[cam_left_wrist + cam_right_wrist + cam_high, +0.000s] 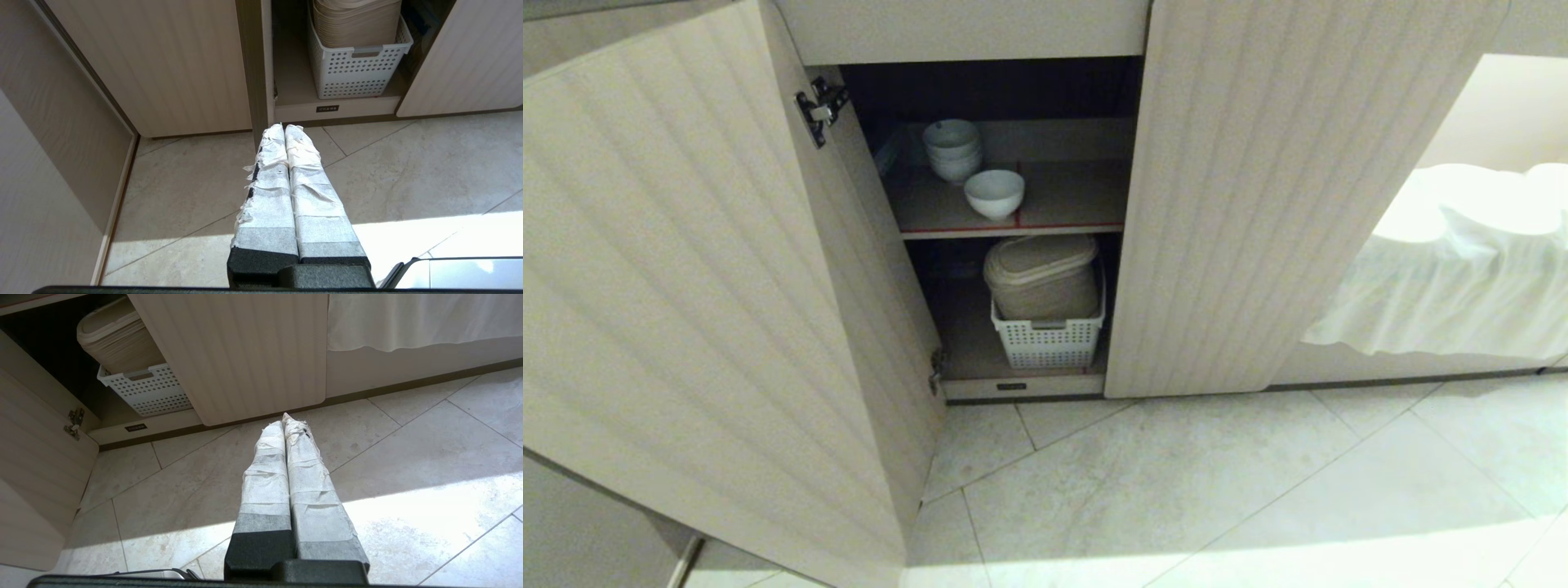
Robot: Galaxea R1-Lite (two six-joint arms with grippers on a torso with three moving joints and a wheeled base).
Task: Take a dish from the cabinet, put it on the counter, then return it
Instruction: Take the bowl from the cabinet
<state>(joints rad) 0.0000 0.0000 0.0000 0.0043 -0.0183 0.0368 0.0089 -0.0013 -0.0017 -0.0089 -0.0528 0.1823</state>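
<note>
Glossy white dish (994, 193), fluted matt cabinet (1258, 204), perforated plastic basket (1049, 343), metal hinge (821, 108).

Soft, fairly dim indoor light fills the head view, and the pale stone-tiled floor (1176, 490) carries a bright sunlit band along the lower edge. The interior of the low beige fluted-door cabinet (1298, 204) falls into deep shadow at its upper back. The white cloth (1462, 261) at the right is overexposed. In both wrist views a hard-edged sun patch glares on the floor tiles in the lower right. Straight edges bow slightly toward the frame borders.
</note>
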